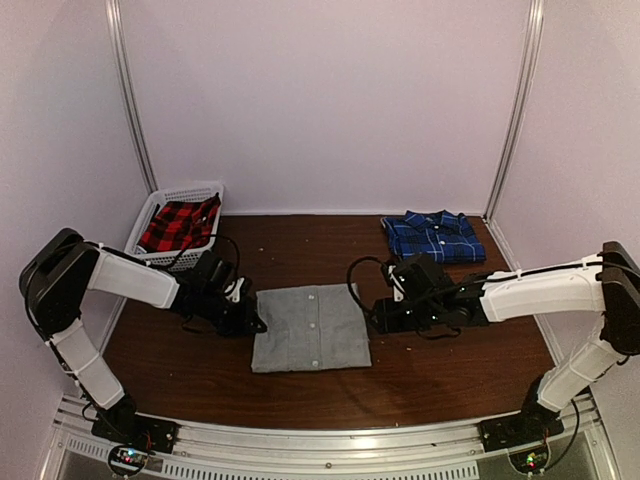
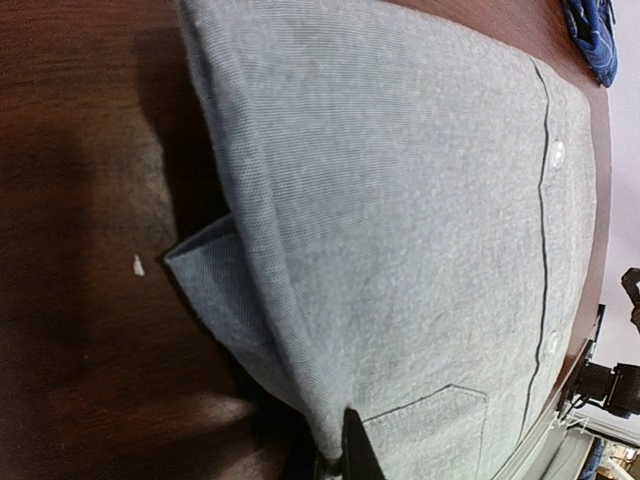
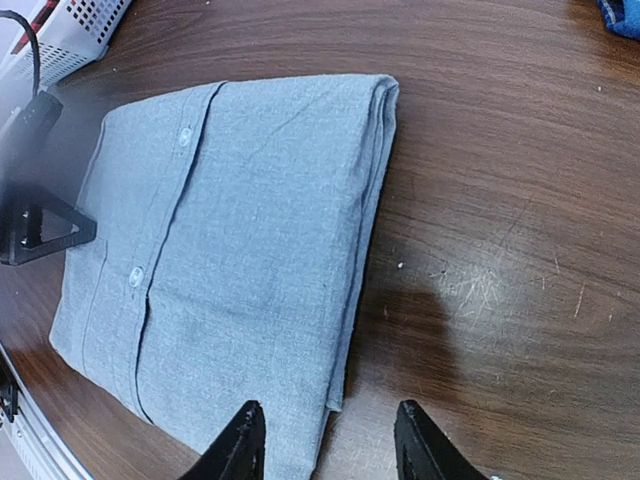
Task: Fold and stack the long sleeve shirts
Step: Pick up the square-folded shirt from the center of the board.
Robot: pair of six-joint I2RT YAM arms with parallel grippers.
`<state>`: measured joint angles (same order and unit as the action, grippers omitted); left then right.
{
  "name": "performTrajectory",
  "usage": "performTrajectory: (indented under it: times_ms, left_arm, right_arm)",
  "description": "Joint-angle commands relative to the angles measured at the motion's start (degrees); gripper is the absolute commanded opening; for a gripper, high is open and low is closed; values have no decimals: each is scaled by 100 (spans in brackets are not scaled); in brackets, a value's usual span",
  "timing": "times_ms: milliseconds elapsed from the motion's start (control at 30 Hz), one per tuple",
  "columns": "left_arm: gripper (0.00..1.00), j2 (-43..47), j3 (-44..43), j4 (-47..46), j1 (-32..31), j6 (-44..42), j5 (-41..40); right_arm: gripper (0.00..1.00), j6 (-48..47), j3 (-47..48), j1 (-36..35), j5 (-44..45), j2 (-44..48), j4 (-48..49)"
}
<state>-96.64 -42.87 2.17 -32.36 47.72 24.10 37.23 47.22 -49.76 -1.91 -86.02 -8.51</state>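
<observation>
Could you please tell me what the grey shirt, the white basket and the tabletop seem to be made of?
Grey shirt: matte woven cloth, likely cotton; fine weave and soft folds show. White basket: probably plastic, with a moulded grid of holes. Tabletop: dark wood or wood-look laminate, slightly glossy; grain and fine scratches show.

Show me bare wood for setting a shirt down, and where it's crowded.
Free: brown wooden table, near strip between the folded light grey button-front shirt and the metal front rail; also the back middle, between the white plastic basket and the folded blue plaid shirt. Crowded: beside the grey shirt, at the left hand and right hand.
</observation>
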Motion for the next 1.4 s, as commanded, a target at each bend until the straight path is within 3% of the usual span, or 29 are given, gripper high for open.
performTrajectory:
  times_ms: [0, 433, 767, 867, 1200, 1367]
  left_arm:
    - [0, 247, -246, -1, -51, -4, 146]
    - [0, 948, -301, 1244, 232, -895, 200]
    - [0, 1250, -333, 1795, 485, -1393, 352]
    - [0, 1325, -348, 1873, 528, -1451, 410]
    - [0, 1449, -445, 2141, 621, -1627, 445]
    - [0, 1545, -628, 2338, 643, -1717, 477]
  right_arm:
    - [45, -78, -40, 68, -37, 3, 104]
    - [46, -23, -64, 125, -129, -85, 192]
    - [43, -96, 730, 124, -281, -809, 230]
    - [40, -165, 1061, 120, -262, -1107, 166]
    - [12, -187, 1599, -166, -241, -1780, 87]
    - [8, -151, 1676, -267, -306, -2152, 153]
